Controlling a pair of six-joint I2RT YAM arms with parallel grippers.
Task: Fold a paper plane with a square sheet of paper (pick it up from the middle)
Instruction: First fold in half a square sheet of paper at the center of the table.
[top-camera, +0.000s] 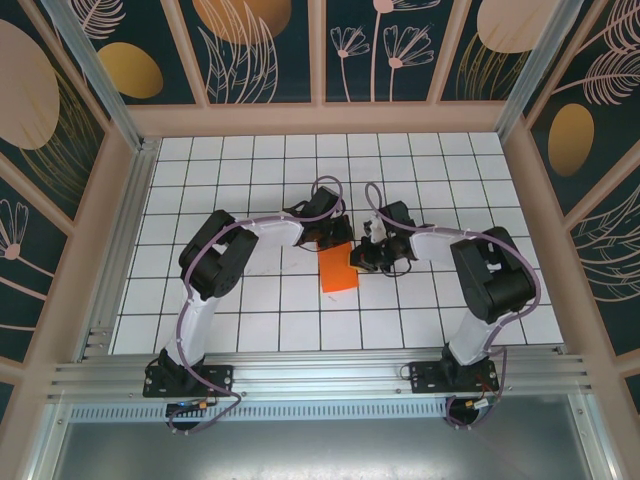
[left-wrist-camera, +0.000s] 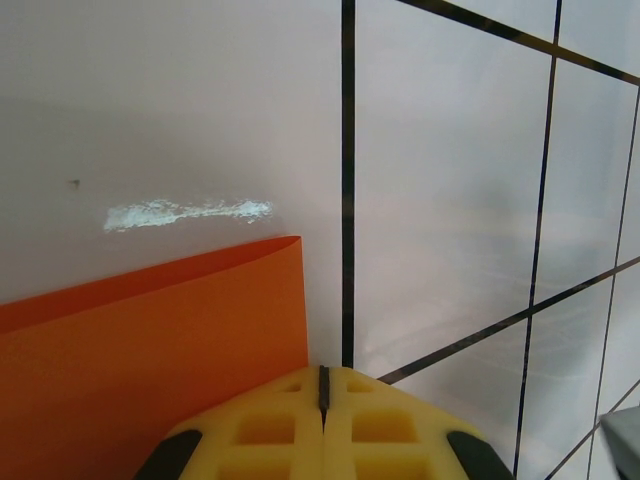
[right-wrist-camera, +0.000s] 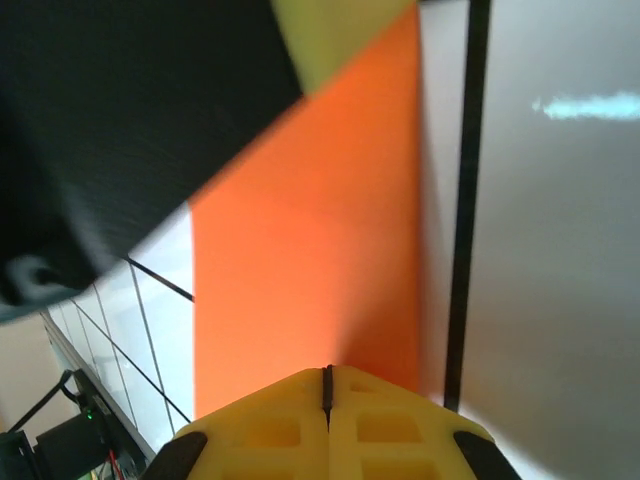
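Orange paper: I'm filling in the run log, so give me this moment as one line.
paper: folded rectangle, lying on table | left gripper: shut, beside paper's edge | right gripper: shut, over paper

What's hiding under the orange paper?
The orange paper lies on the white tiled table. The tiles right beneath it are covered, so anything flat there stays hidden.

One orange sheet of paper (top-camera: 338, 268), probably folded; two end effectors (left-wrist-camera: 323, 388) (right-wrist-camera: 327, 385).
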